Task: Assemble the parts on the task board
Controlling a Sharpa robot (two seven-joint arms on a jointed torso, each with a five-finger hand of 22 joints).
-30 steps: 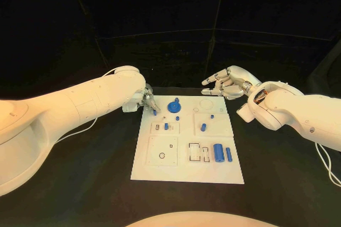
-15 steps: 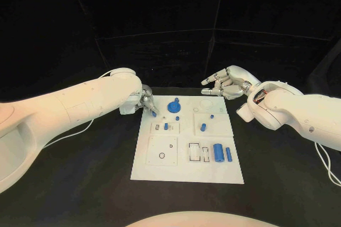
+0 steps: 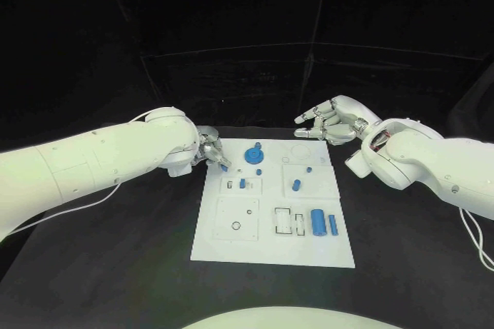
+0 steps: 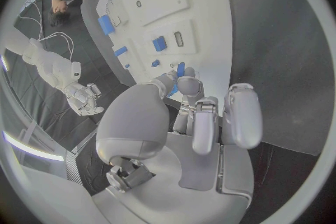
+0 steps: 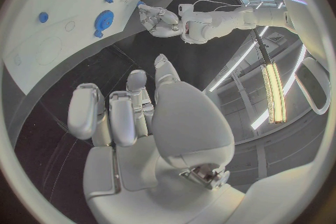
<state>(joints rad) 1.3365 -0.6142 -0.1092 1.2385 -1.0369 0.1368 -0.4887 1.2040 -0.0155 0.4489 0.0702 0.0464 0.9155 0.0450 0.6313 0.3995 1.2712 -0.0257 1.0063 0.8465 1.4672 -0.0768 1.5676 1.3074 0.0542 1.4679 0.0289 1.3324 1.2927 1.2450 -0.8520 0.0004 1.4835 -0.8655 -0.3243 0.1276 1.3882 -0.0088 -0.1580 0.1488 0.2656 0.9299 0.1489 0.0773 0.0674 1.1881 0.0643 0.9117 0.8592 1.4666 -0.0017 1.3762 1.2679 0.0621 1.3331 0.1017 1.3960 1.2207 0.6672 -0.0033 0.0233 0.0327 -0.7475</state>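
Two cylinders: lying side by side at the near right of the task board, a thick blue cylinder and a thinner blue rod just beside it, next to rectangular slots; seen in the head view.
Near-left panel: a square plate with small holes is seen on the board's near left, with no part in it.
Middle row: a small blue peg is seen on the left panel and another blue peg on the right panel, with a tiny blue stud beyond it.
Blue gear: a round blue gear is seen at the board's far end, left of a pale ring outline; the right wrist view shows it too.
Left hand: the left hand is placed at the board's far left corner. A small blue part is pinched between thumb and a fingertip, which the left wrist view makes plain; in the head view only a blue tip below the fingers is seen, over the board's edge.
Right hand: the right hand is held above the table beyond the board's far right corner, fingers apart and loosely curled, nothing in them; its bare palm side is confirmed in the right wrist view.
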